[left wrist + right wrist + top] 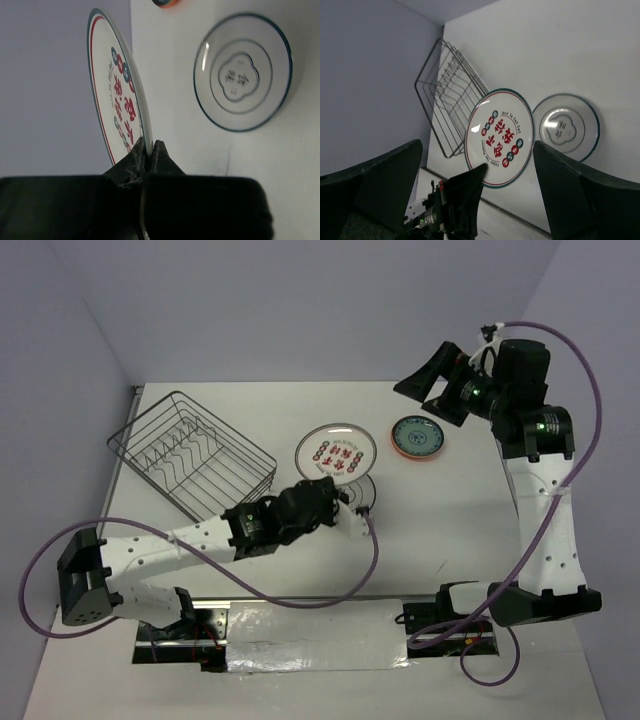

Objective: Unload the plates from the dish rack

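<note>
My left gripper (322, 487) is shut on the rim of a white plate with red motifs (336, 450) and holds it tilted up above the table, right of the dish rack (190, 455). The grip shows in the left wrist view (149, 148), with the plate (117, 100) edge-on. A white plate with a dark motif (242, 70) lies flat on the table below it (360, 495). An orange plate with a teal centre (418, 437) lies further right. My right gripper (432, 388) is open, empty and raised above the orange plate. The rack holds no plates. No cream plate is in view.
The rack (450, 100) stands at the table's back left, close to the left wall. The left arm's purple cable (300, 600) loops across the near table. The table's near edge carries the arm bases (180, 625).
</note>
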Motion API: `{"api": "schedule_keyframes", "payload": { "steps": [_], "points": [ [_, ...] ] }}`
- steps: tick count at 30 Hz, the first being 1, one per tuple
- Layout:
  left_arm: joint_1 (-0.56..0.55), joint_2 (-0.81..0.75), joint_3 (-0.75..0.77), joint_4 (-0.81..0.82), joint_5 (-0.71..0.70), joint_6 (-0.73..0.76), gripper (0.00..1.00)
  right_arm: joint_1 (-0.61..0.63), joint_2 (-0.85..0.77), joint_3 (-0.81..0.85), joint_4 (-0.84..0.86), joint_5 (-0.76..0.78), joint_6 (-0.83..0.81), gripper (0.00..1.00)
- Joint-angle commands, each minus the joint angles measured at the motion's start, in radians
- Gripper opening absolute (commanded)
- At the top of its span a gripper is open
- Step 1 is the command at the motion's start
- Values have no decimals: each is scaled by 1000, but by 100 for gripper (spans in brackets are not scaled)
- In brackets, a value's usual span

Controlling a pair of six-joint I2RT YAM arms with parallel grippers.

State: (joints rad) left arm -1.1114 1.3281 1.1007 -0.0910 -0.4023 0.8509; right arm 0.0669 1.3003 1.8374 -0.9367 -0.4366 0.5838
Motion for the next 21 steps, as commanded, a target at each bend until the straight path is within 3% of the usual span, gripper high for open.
{"api": "schedule_keyframes", "payload": {
  "steps": [1,3,9,11,12,13,15,17,18,20,21],
  "points": [
    [-65,-90,-84,223,-182,326,0,-6,-2,-154,39,-152,21,98],
    [-96,-109,-114,247,-184,347,0,4,-21,-300,85,-197,25,97],
    [-174,-116,-171,312,-228,369,0,30,-56,-528,151,-194,10,96],
    [-199,-116,-179,323,-222,358,0,39,-65,-620,246,-273,54,88],
    [-203,-116,-180,320,-218,341,2,45,-68,-641,277,-301,65,82],
    [-209,-106,-179,321,-220,332,4,59,-73,-659,339,-321,79,65],
    [-211,-96,-171,310,-221,297,7,65,-88,-701,403,-368,125,47],
    [-209,-84,-167,303,-219,280,16,63,-95,-727,478,-398,163,3],
    [-209,-81,-176,312,-225,268,34,63,-99,-725,475,-369,163,0],
    [-205,-73,-188,355,-271,254,51,59,-102,-724,469,-338,149,0],
    [-197,-64,-194,361,-295,240,99,54,-104,-727,464,-286,145,0]
  ]
}}
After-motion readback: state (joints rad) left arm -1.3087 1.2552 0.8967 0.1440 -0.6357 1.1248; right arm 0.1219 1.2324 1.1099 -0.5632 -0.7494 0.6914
